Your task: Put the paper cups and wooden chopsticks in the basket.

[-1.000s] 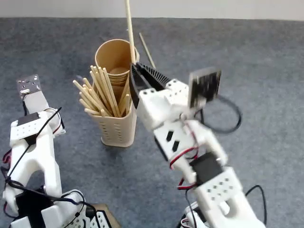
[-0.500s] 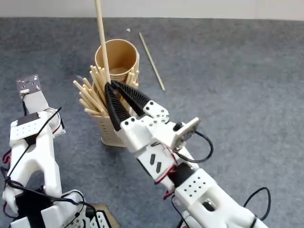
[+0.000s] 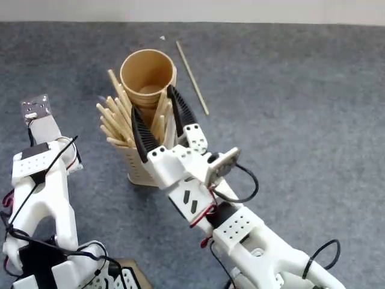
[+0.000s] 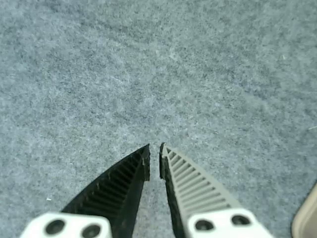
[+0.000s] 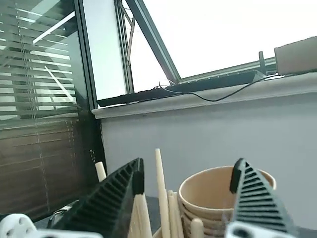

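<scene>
Right gripper (image 3: 152,102) is hovering released, jaws wide, over the basket (image 3: 147,171) holding chopsticks (image 3: 117,126) and paper cups (image 3: 146,72); left gripper (image 4: 154,148) is hanging clenched, empty, beside the basket.

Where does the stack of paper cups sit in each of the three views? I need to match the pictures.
High view: the paper cups stand upper centre, at the far end of the basket, just beyond the right gripper.
Right wrist view: the paper cups stand just ahead of the open right gripper.
Left wrist view: the left gripper over grey carpet.
Shared landmark: the wooden chopsticks beside the cups.
</scene>
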